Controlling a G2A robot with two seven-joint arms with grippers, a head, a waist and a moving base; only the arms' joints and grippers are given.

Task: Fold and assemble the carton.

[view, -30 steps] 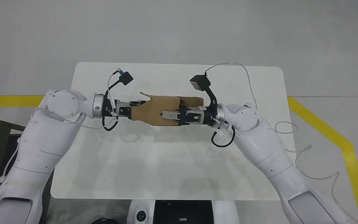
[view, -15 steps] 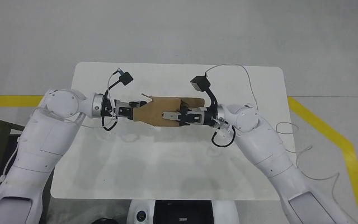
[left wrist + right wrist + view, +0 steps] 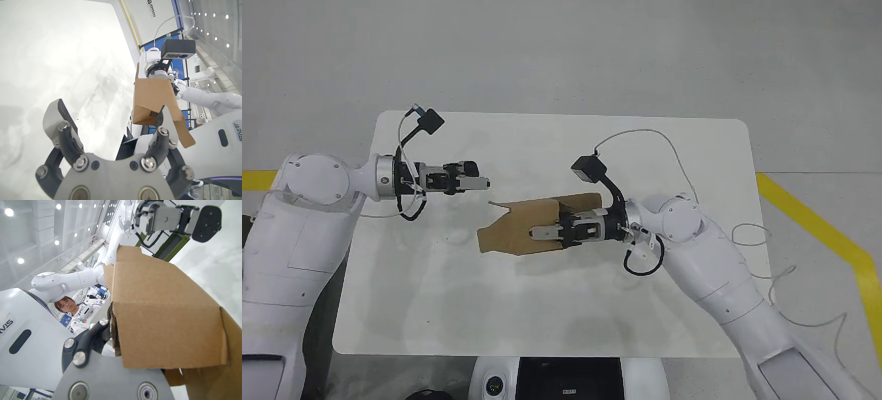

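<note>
- Two arms reached over the white table (image 3: 542,310), each coming in from a lower corner of the top view and bending toward the middle.
- Nearest, the right arm ran from the lower right up to the centre of the frame, with its wrist level and pointing left. The right gripper (image 3: 542,232) was clamped on the brown carton (image 3: 512,228), one finger lying flat across its upper face.
- The carton lay at the centre of the top view as an opened-out sleeve, with a notched flap at its left end. It was held clear of the table.
- The right wrist view showed the carton (image 3: 162,321) at close range as a creased, partly opened shell. The cardboard covered the fingertips there.
- Farther back, the left arm crossed the left-centre of the top view with its forearm level. The left gripper (image 3: 478,175) pointed right and stood apart from the carton, to its upper left.
- The left wrist view added what the overhead one lacked. The fingers (image 3: 54,117) were spread wide with nothing between them, and the carton (image 3: 153,96) turned an open end with folded inner flaps toward the camera.
</note>
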